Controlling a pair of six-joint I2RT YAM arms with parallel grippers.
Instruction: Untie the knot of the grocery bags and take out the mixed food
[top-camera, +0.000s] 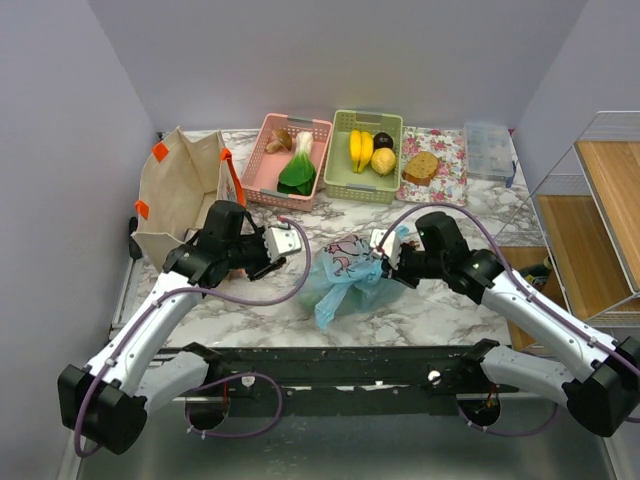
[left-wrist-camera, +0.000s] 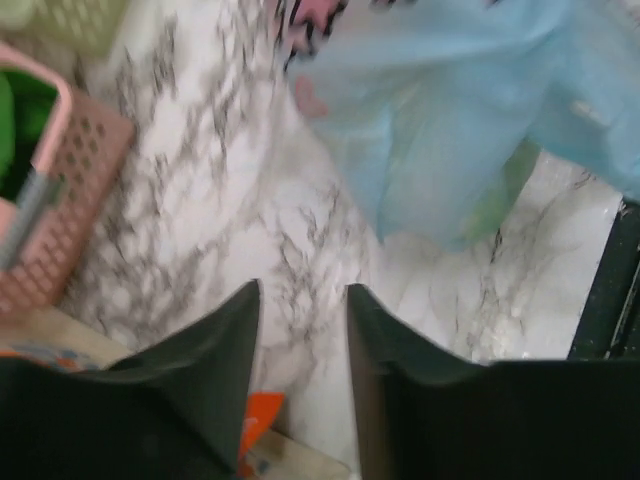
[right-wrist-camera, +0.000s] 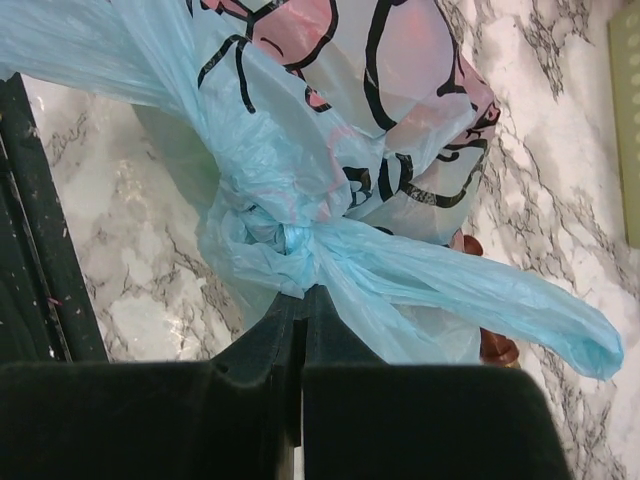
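Back left on the marble worktop (top-camera: 450, 310), a beige tote (top-camera: 185, 190) with orange handles stands open. Along the back edge: a pink basket (top-camera: 258, 165) holding a leafy green vegetable (top-camera: 298, 172), a green basket (top-camera: 366, 117) with bananas (top-camera: 360, 150), a floral tray (top-camera: 447, 150) carrying a bread slice (top-camera: 421, 167), then a clear box (top-camera: 489, 150). Wire shelf (top-camera: 590, 220) at the right.

The bag (top-camera: 350, 272) at mid-frame is translucent pale blue with a pink print outlined in black; its knot (right-wrist-camera: 290, 240) is the same blue. The surface (top-camera: 440, 310) is white marble veined grey. Along the top sit a pink basket (top-camera: 258, 160), a green basket (top-camera: 368, 116), yellow bananas (top-camera: 360, 150) and a floral tray (top-camera: 450, 150). The tote (top-camera: 180, 200) at upper left is beige with orange tabs. The left end effector (left-wrist-camera: 302, 290) and right end effector (right-wrist-camera: 302, 295) are black.
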